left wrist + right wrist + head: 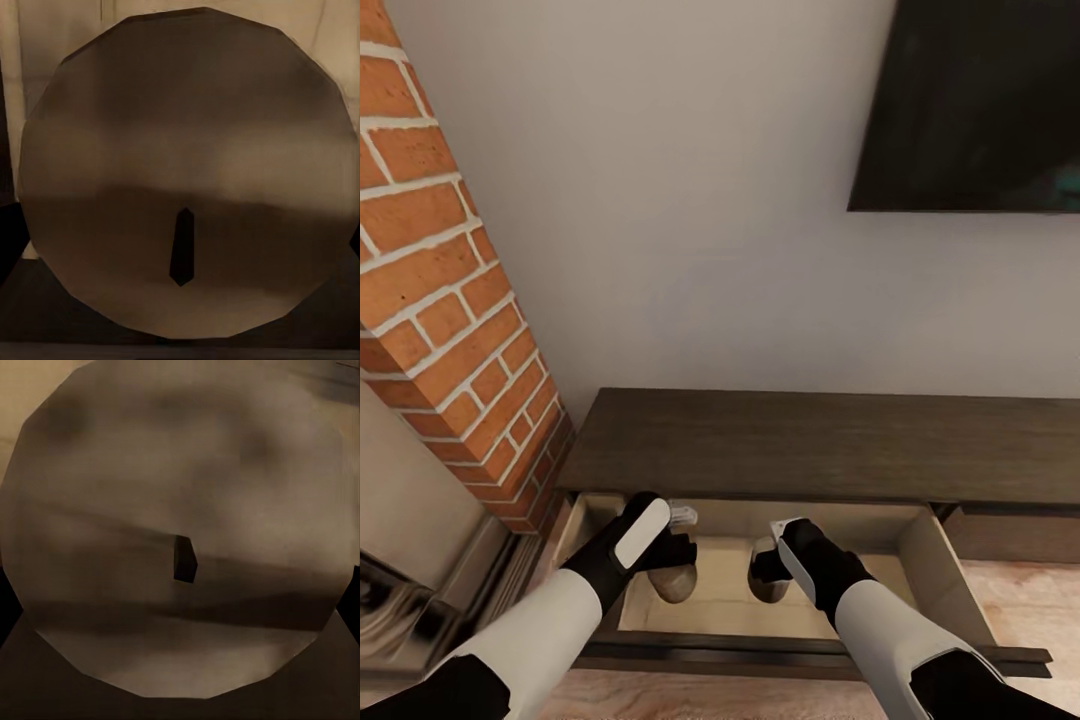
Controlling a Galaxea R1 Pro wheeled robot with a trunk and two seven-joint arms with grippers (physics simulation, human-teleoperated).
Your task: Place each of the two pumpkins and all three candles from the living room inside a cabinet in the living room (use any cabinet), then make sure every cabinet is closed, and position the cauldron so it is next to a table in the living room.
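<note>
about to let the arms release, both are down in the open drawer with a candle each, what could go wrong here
The two candles, left and right, are held apart in the drawer; one may get knocked over as the left gripper and right gripper withdraw. Both arms hang over the drawer's front edge, so lifting out carelessly could catch it. The drawer is open and needs closing afterwards.

A long, low dark-brown wood cabinet (810, 440) is seen against a pale wall, with one drawer pulled open and its light tan interior exposed. Two short, stout cream-beige candles are seen inside the drawer, the left candle (673, 583) and the right candle (768, 583) set apart. Each round top is shown close up with a small dark wick (182, 246).
</note>
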